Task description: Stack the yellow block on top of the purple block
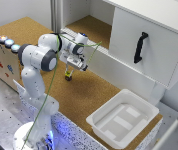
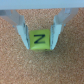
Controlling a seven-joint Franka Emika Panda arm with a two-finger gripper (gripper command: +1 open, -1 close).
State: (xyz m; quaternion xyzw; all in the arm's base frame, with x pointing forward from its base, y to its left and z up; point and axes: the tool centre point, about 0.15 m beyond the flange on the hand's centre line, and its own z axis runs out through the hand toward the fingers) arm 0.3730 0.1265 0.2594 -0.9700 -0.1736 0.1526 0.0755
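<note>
One block only was in my grasp, and it was already over the purple block as far as the views showed; my pincer (image 2: pixel 39 31) was clenched on the yellow block (image 2: pixel 38 42), a finger (image 2: pixel 22 31) pressed to each of two opposite sides, the face marked with a dark letter turned toward the wrist camera; in the exterior view my pincer (image 1: pixel 69 73) hung low over the cork tabletop (image 1: pixel 89 95), in front of the open cabinet (image 1: pixel 89 30), with a small yellow speck at its tips that I took for the same block, though it was too small there to be sure; the block was lifted clear of the cork; the purple block I could find in the exterior view, dark on the cork just below the yellow block; the white tray (image 1: pixel 123 120) sat well apart, toward the exterior view's right, and played no part; I judged the grasp and the carrying over done, and the lowering onto the purple block and the letting go both left to do.
</note>
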